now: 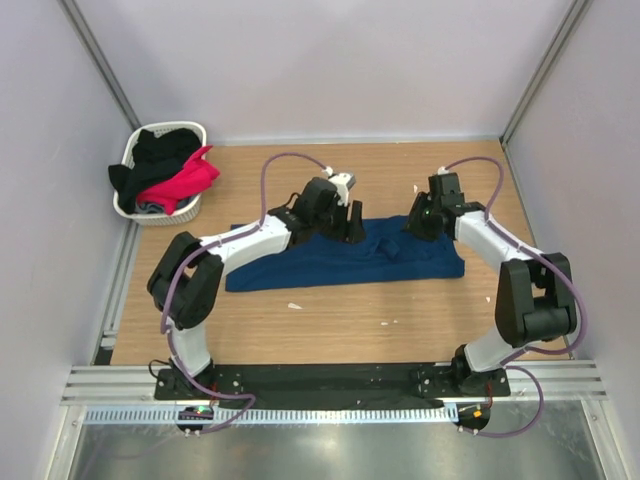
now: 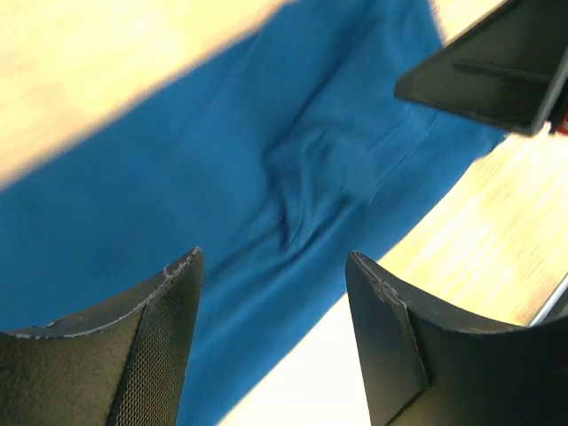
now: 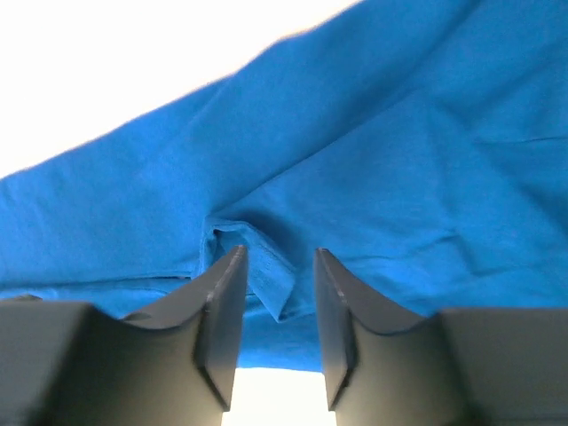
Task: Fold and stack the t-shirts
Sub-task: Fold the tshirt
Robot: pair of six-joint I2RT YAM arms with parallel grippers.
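A navy blue t-shirt lies folded into a long strip across the middle of the table. It fills the left wrist view and the right wrist view. My left gripper hovers over the strip's far edge near its middle, jaws wide open with nothing between them. My right gripper is over the strip's right part, open, with a small raised pucker of the cloth lying loose on the strip nearby. A pink t-shirt and a black one sit in the basket.
The small white woven basket stands at the table's far left corner against the wall. Pale walls close in the table on three sides. Two tiny white scraps lie on the wood in front of the shirt.
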